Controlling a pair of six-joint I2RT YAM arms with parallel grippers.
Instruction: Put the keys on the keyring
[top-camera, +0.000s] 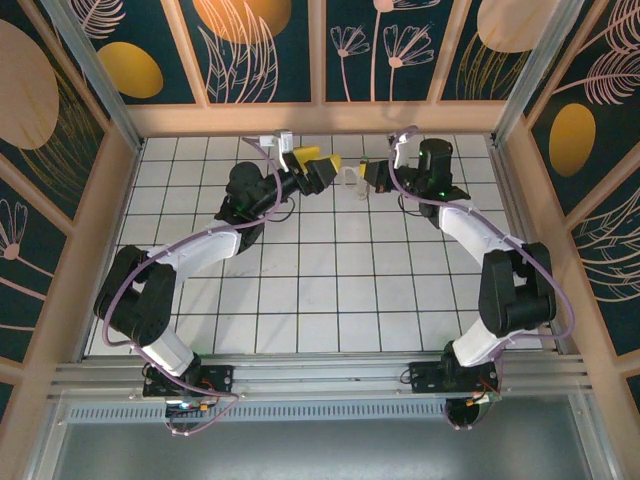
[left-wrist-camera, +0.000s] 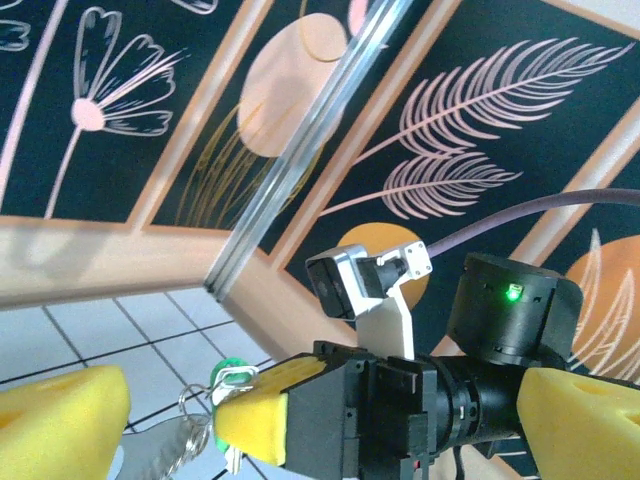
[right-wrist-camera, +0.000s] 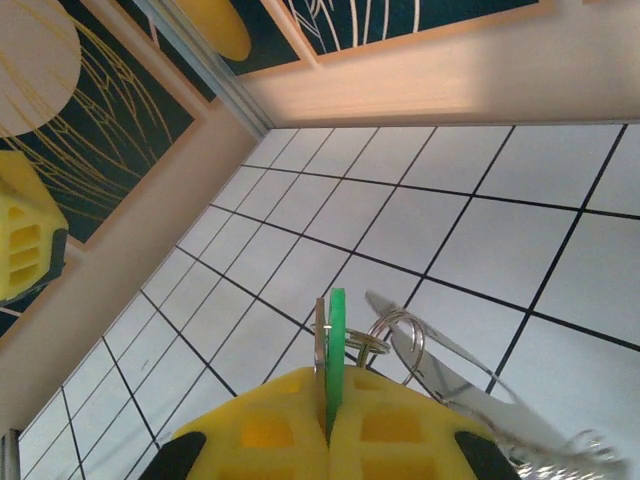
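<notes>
R wrist: R tool (right-wrist-camera: 328, 400) clamped on green key (right-wrist-camera: 337, 320) | L wrist: L tool (left-wrist-camera: 325, 410) pads (left-wrist-camera: 60, 420) wide apart | top: grip unclear

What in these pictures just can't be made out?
Top view: the keys are too small to count.
Right wrist view: yellow pads hide the green key's lower part; the bottom edge cuts off the silver keys.
Left wrist view: silver keys blurred, cut at the bottom edge.

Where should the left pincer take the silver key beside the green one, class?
Take the silver key by its flat blade, jutting clear of the right pincer shut on the green key. Probably come from the free end, closing on its broad faces.
</notes>
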